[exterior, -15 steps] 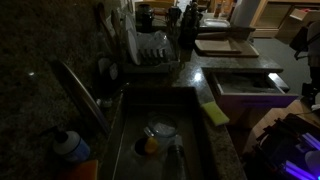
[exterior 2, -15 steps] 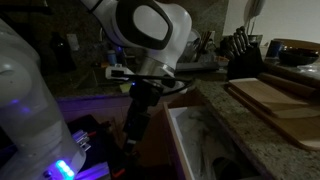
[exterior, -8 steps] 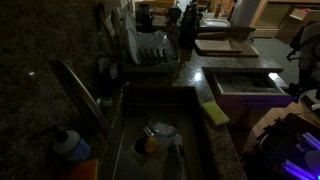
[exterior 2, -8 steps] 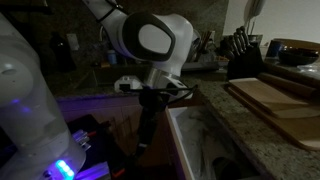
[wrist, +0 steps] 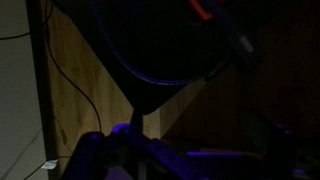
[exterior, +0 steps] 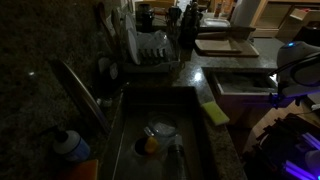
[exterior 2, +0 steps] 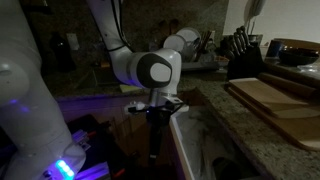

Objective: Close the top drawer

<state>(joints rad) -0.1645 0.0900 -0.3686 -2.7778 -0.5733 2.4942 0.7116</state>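
Note:
The top drawer (exterior: 245,82) stands pulled out from the counter beside the sink; its pale inner wall also shows in an exterior view (exterior 2: 186,140). My gripper (exterior 2: 155,148) points down at a tilt, just in front of the drawer's open end, close to its front edge. It is a thin dark shape, and whether it touches the drawer cannot be told. My arm (exterior: 298,65) shows at the right edge. The wrist view is nearly black, with only purple-lit gripper parts (wrist: 198,150) at the bottom and a wooden floor (wrist: 80,80) behind.
A sink (exterior: 190,150) holds dishes, with a yellow sponge (exterior: 213,112) on its rim. A dish rack (exterior: 150,50) stands behind it. A tan cutting board (exterior 2: 275,100) and a knife block (exterior 2: 243,55) are on the counter. Purple-lit equipment (exterior 2: 70,150) stands on the floor.
My arm has swung sideways toward the drawer's front. It has come into an exterior view at the right edge. The gripper now hangs tilted beside the drawer. The drawer has not visibly moved.

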